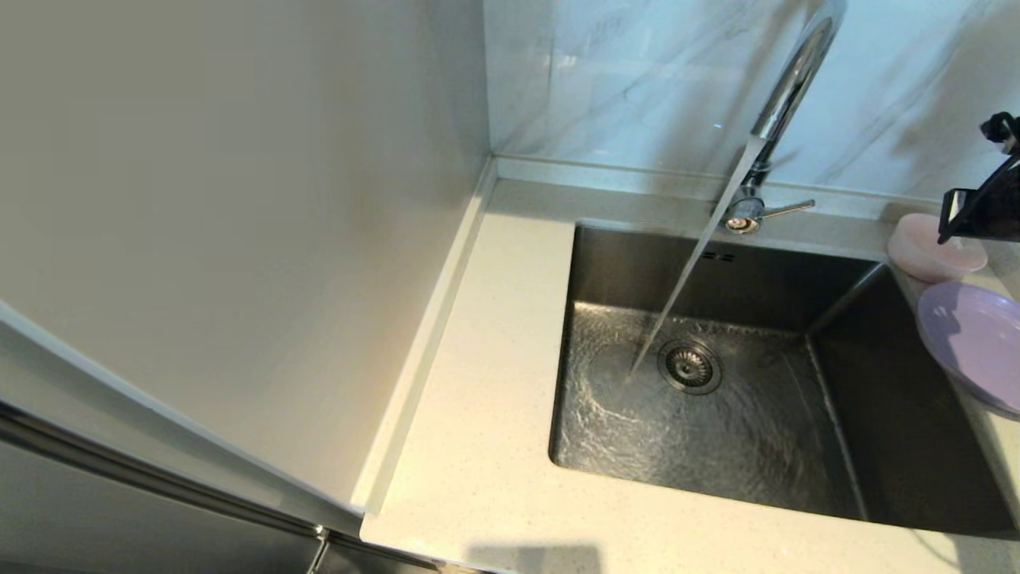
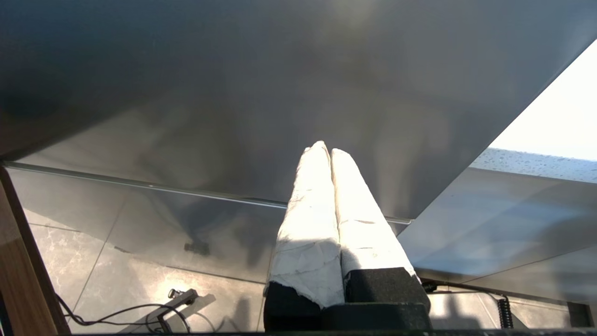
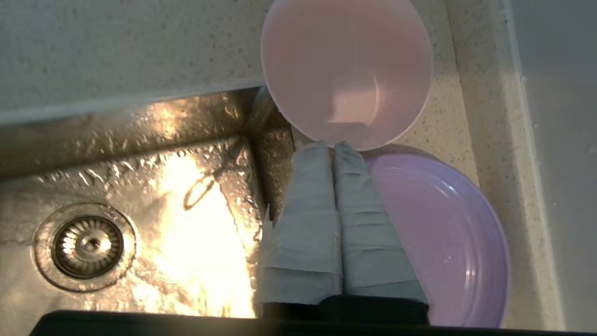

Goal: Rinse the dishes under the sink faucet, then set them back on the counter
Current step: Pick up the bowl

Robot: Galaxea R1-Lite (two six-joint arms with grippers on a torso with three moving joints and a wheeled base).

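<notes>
The pale pink bowl (image 1: 936, 249) (image 3: 347, 70) stands on the cream counter (image 1: 478, 359) at the sink's far right corner. The lilac plate (image 1: 972, 343) (image 3: 443, 238) lies just in front of it, its rim overhanging the steel sink (image 1: 876, 414). My right gripper (image 1: 984, 211) (image 3: 333, 147) hovers over both dishes, shut and holding nothing, its tips at the bowl's near rim. The chrome faucet (image 1: 789, 88) runs; its stream (image 1: 685, 279) strikes the basin floor beside the drain (image 1: 689, 367). My left gripper (image 2: 325, 148) is shut and parked low, out of the head view.
A tall pale cabinet side (image 1: 239, 239) borders the counter on the left. The faucet's lever (image 1: 789, 209) points right at its base. Marble-veined tiles (image 1: 621, 80) rise behind the raised back edge. Steel panels (image 2: 233, 93) and floor cables (image 2: 116, 312) surround the left gripper.
</notes>
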